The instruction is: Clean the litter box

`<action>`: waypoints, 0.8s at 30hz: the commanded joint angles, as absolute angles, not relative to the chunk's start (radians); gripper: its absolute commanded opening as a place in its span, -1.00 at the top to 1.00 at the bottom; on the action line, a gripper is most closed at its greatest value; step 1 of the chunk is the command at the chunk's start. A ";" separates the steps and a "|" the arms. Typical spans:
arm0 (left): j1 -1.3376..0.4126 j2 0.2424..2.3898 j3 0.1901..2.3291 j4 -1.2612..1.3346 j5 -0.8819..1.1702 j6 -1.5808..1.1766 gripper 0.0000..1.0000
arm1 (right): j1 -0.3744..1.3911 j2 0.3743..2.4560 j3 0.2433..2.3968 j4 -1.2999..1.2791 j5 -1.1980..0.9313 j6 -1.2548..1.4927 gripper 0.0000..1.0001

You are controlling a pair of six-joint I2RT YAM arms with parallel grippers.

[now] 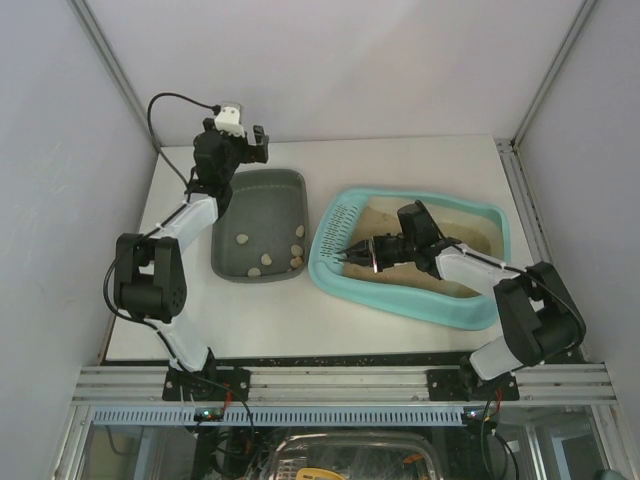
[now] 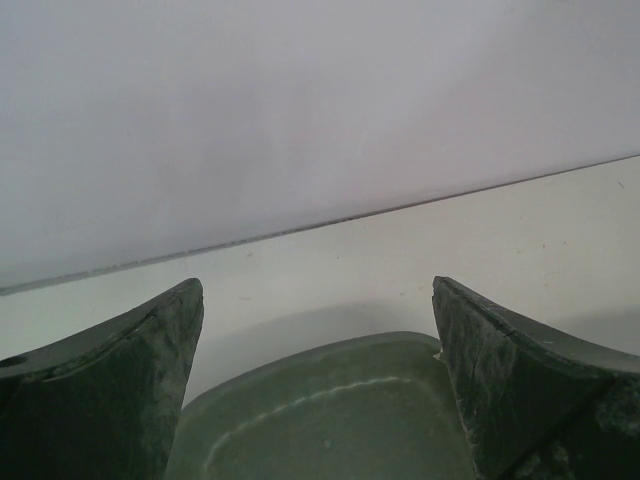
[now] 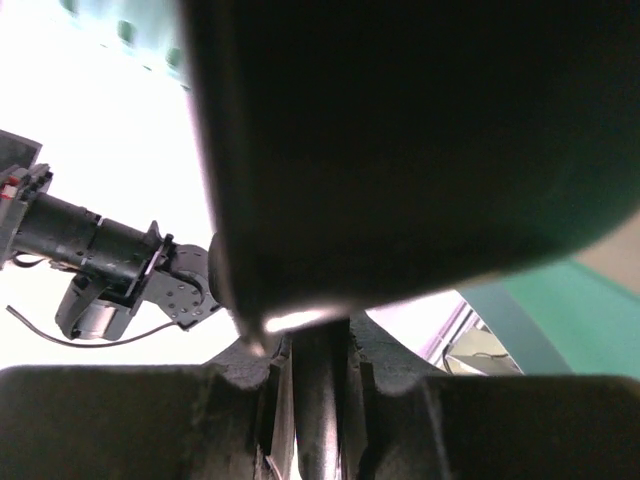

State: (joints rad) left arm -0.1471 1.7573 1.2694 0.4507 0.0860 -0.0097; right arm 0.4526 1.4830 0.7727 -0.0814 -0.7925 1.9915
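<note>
The light-turquoise litter box (image 1: pixel 421 311) lies right of centre with beige litter (image 1: pixel 470 236) and a slotted left end (image 1: pixel 337 226). My right gripper (image 1: pixel 375 251) is inside it, shut on the handle of a dark scoop (image 1: pixel 350 256) that points left over the slotted end. In the right wrist view the gripper (image 3: pixel 318 352) clamps the handle, the scoop's dark bowl (image 3: pixel 400 150) fills the top, and turquoise plastic (image 3: pixel 570 310) shows at right. My left gripper (image 1: pixel 252 148) is open and empty above the far end of the grey tray (image 1: pixel 262 205). In the left wrist view the left gripper (image 2: pixel 318 292) has wide-apart jaws.
The dark grey tray holds several beige lumps (image 1: pixel 270 256) at its near end; its far corner shows in the left wrist view (image 2: pixel 330 410). White walls enclose the table at back and sides. The left arm's elbow (image 1: pixel 148 275) stands beside the grey tray.
</note>
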 commanded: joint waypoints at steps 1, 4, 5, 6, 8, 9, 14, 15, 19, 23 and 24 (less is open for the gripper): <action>-0.134 1.720 1.253 0.555 0.139 0.059 -0.99 | 0.463 1.557 0.761 0.191 -0.743 2.545 1.00; -0.135 1.724 1.260 0.563 0.149 0.064 -0.99 | 0.460 1.581 0.761 0.228 -0.735 2.548 1.00; -0.136 1.724 1.261 0.565 0.153 0.064 -0.99 | 0.457 1.574 0.757 0.214 -0.719 2.544 1.00; -0.137 1.723 1.260 0.565 0.156 0.067 -0.99 | 0.452 1.563 0.748 0.201 -0.693 2.543 1.00; -0.139 1.720 1.258 0.565 0.149 0.068 -0.99 | 0.437 1.538 0.717 0.198 -0.665 2.550 1.00; -0.139 1.720 1.258 0.563 0.144 0.066 -0.99 | 0.429 1.530 0.704 0.202 -0.653 2.553 1.00; -0.141 1.725 1.265 0.547 0.144 0.064 -0.99 | 0.425 1.527 0.642 0.312 -0.591 2.612 1.00; -0.141 1.726 1.266 0.547 0.148 0.063 -0.99 | 0.427 1.525 0.629 0.334 -0.574 2.625 1.00; -0.140 1.733 1.276 0.546 0.167 0.073 -0.99 | 0.434 1.535 0.578 0.444 -0.516 2.676 1.00; -0.140 1.741 1.281 0.546 0.171 0.084 -0.99 | 0.434 1.607 0.562 0.597 -0.512 2.698 1.00; -0.140 1.742 1.281 0.546 0.171 0.085 -0.99 | 0.437 1.627 0.562 0.637 -0.506 2.704 1.00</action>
